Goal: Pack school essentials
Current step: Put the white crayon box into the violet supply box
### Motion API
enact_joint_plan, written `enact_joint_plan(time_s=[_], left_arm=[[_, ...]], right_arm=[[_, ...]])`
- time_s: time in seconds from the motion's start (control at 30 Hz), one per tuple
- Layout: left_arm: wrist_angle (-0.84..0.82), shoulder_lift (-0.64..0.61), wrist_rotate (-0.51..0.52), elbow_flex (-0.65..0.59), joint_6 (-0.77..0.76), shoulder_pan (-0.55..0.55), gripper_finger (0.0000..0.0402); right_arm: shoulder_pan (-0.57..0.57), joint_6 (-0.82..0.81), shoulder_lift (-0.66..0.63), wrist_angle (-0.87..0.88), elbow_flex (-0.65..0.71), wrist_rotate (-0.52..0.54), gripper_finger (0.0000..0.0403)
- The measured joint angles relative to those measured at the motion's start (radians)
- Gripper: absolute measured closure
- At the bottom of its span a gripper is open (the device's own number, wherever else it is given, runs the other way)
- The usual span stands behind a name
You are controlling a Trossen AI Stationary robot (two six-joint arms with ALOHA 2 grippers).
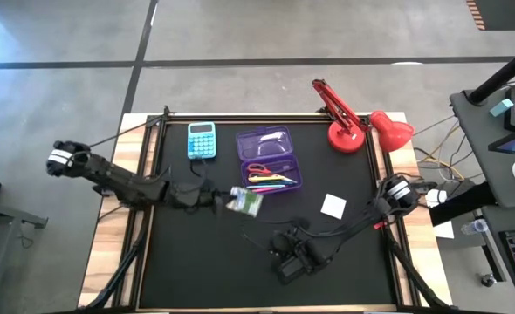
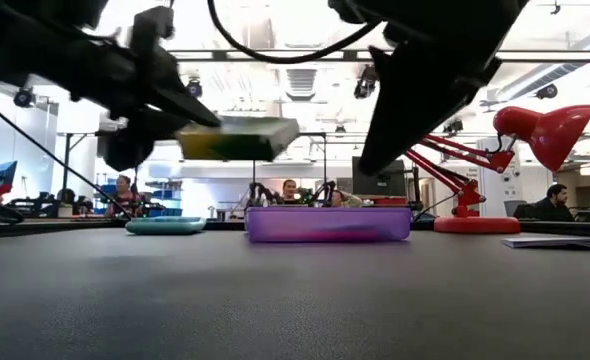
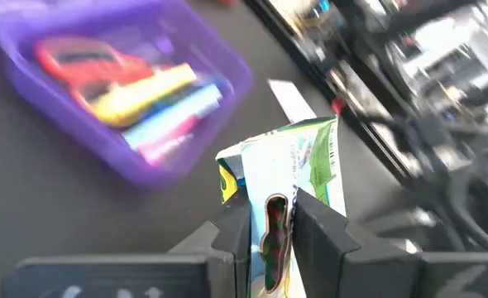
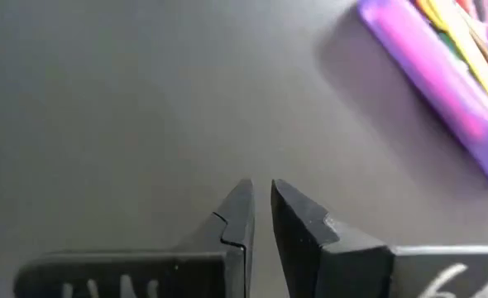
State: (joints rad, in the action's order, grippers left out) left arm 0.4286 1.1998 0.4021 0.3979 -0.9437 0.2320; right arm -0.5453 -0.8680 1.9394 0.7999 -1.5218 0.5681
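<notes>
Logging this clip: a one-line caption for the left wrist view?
Left gripper holds green-and-white packet near purple case.

Light-blue calculator (image 1: 202,139), red desk lamp (image 1: 355,122), people behind

black table (image 1: 196,262) carries purple case (image 1: 270,160), calculator (image 1: 202,139), red lamp (image 1: 349,135), white square (image 1: 333,206).

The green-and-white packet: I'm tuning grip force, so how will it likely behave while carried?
The green-and-white packet looks thin and flat, so probably light. The left gripper pinches only one end and it juts out unsupported without drooping, so it seems fairly stiff. Its upper edge looks creased, so a hard squeeze may crumple it.
</notes>
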Motion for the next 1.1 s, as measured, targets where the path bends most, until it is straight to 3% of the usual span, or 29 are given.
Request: enact_joint_plan(time_s=[0.33, 0.53, 0.73, 0.93, 1.1], left_arm=[[0.273, 0.181, -0.029, 0.011, 0.095, -0.227, 0.0345], [0.3, 0.347, -0.038, 0.078, 0.098, -0.293, 0.0345], [0.353, 0.447, -0.085, 0.153, 0.171, -0.324, 0.0345], [0.342, 0.462, -0.094, 0.181, 0.226, -0.342, 0.0345], [0.286, 0.457, -0.167, 0.182, 0.247, -0.344, 0.0345]], right_arm=[[0.028, -0.081, -0.007, 0.237, -0.001, 0.007, 0.0367], [0.066, -0.135, -0.007, 0.424, 0.006, 0.012, 0.0367], [0.085, -0.109, -0.007, 0.471, 0.053, -0.002, 0.0367], [0.101, -0.128, -0.053, 0.467, 0.162, -0.025, 0.0367], [0.104, -0.167, -0.139, 0.421, 0.255, -0.027, 0.0367]])
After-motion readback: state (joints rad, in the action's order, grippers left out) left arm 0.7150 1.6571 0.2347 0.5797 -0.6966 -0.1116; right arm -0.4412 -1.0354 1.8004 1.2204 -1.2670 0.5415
